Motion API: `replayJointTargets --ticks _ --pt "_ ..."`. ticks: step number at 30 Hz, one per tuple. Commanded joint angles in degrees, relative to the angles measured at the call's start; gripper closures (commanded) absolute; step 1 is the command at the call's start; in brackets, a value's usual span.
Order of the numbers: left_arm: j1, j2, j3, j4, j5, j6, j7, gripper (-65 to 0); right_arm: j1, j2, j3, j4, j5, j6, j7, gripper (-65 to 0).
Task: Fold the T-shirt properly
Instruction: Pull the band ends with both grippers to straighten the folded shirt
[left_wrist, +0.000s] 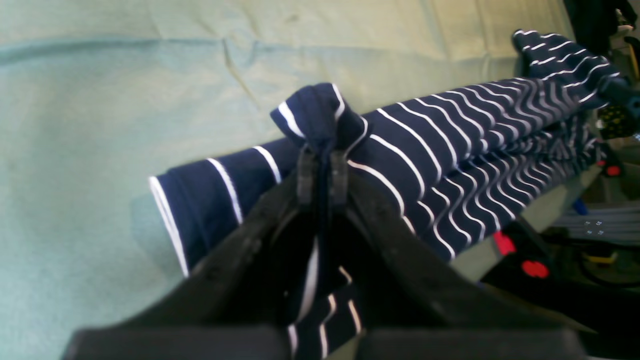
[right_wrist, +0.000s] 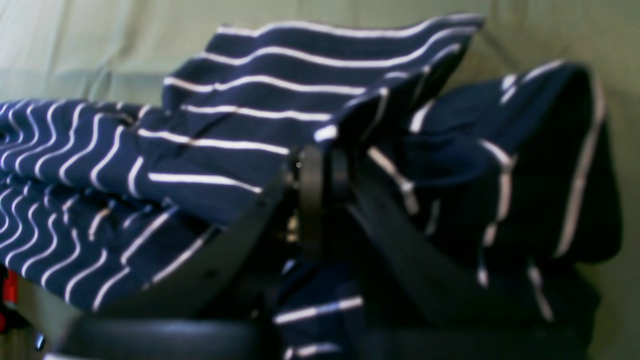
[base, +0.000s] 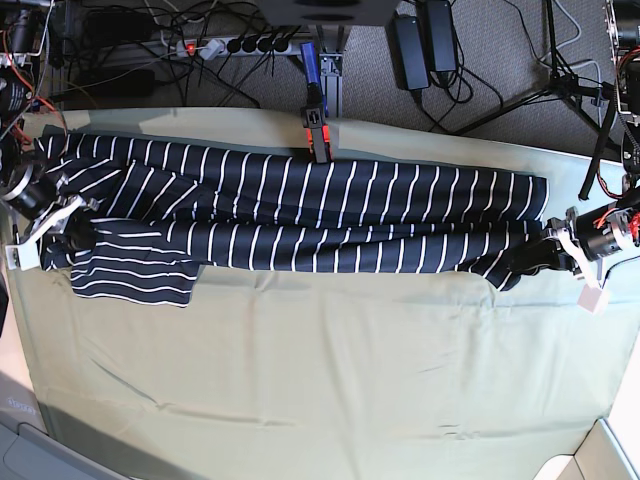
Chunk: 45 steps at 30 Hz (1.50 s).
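The navy T-shirt (base: 300, 205) with thin white stripes is stretched in a long folded band across the far part of the table, between both arms. At the band's right end in the base view, my left gripper (base: 538, 256) is shut on a bunched fold of the T-shirt (left_wrist: 320, 117); its fingertips (left_wrist: 322, 167) pinch the cloth. My right gripper (base: 72, 230) at the left end is shut on the T-shirt (right_wrist: 260, 125) too, with cloth draped around its fingers (right_wrist: 311, 175). A sleeve (base: 135, 270) hangs toward the near side by the right gripper.
A pale green table cloth (base: 320, 370) covers the table, wrinkled in places. An orange and black clamp (base: 316, 135) sits at the far edge behind the shirt. Cables, a power strip (base: 230, 45) and stands lie on the floor beyond.
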Motion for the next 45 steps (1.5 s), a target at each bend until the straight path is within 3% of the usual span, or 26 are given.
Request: replayJointTargets --ticks 1,4,8,9,12,13,14,18,27,39,45 --pt "-0.9 -1.3 -0.5 0.9 -1.6 -1.1 -0.5 0.0 0.0 1.2 0.7 1.1 1.0 4.5 1.2 0.0" --pt "-0.9 -1.3 -0.5 0.9 -2.0 -1.1 -0.5 -1.4 -1.4 0.4 0.7 1.1 0.9 4.5 1.2 0.0" --pt "-1.0 -1.3 -0.5 0.9 -2.5 -1.1 -0.5 -18.8 -2.1 -1.6 0.7 1.0 0.3 4.5 1.2 0.0" --pt "-1.0 -1.3 -0.5 0.9 -2.6 -1.1 -0.5 -21.4 -2.1 -2.2 0.7 1.0 0.3 4.5 1.2 -3.8" --pt "-1.0 -1.3 -0.5 0.9 -2.7 -1.1 -0.5 -22.9 -2.1 -3.1 0.7 1.0 0.3 4.5 1.5 -32.2" --pt "-0.9 -1.3 -0.5 0.9 -2.7 -1.1 -0.5 -22.9 -2.0 -3.2 0.7 1.0 0.3 4.5 2.1 -37.5" --pt "-1.0 -1.3 -0.5 0.9 -2.7 -1.1 -0.5 -22.9 -1.9 -3.2 0.8 1.1 0.3 4.5 2.8 -38.7" --pt "-0.9 -1.3 -0.5 0.9 -2.1 -1.1 -0.4 -22.9 -1.5 -3.8 3.0 3.1 0.3 4.4 6.2 -38.6" --pt "-0.9 -1.3 -0.5 0.9 -2.4 -1.1 -0.5 -22.9 4.9 -4.3 11.6 3.2 -1.7 4.0 4.5 -38.6" --pt "-0.9 -1.3 -0.5 0.9 -3.5 -1.1 0.2 -22.8 16.0 -4.4 11.6 -19.4 0.9 4.0 3.7 -38.6" --pt "-0.9 -1.3 -0.5 0.9 -3.6 -1.1 0.2 -22.8 18.2 -4.9 11.5 -23.2 2.0 4.1 2.2 -38.6"
